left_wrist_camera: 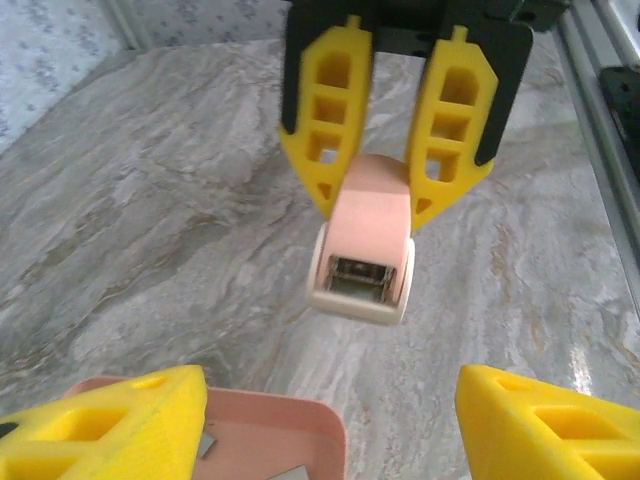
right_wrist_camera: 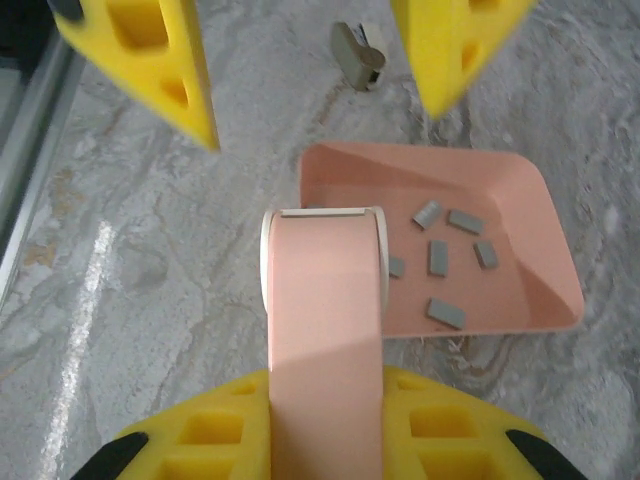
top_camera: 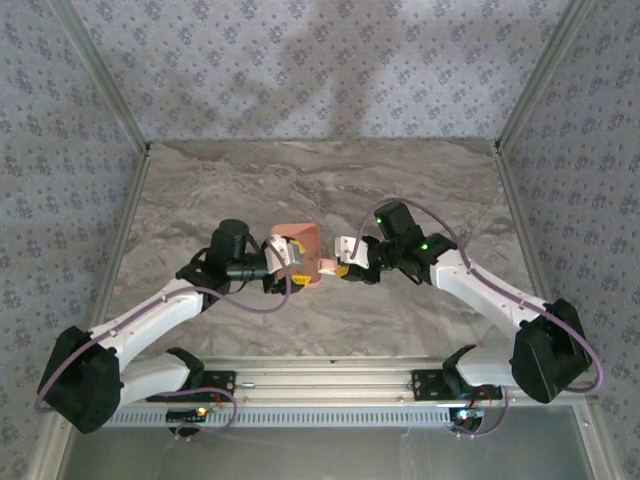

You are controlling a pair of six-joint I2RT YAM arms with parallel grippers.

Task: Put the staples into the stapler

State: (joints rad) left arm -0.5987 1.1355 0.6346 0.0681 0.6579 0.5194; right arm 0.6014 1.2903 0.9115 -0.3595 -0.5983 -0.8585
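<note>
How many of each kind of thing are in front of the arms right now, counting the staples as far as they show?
Pale pink and white mini stapler: 1
Salmon rectangular plastic tray: 1
Small dark grey staple strips in the tray: 6 showing; the stapler hides part of the tray floor
Small grey-beige piece lying beyond the tray: 1
Total: 9

No text, label or number can be read

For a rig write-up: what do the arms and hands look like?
The left arm and right arm are white with black joints, each trailing a purple cable. Green lights dot the right one. The left hand and right hand each have two yellow, windowed fingers.
</note>
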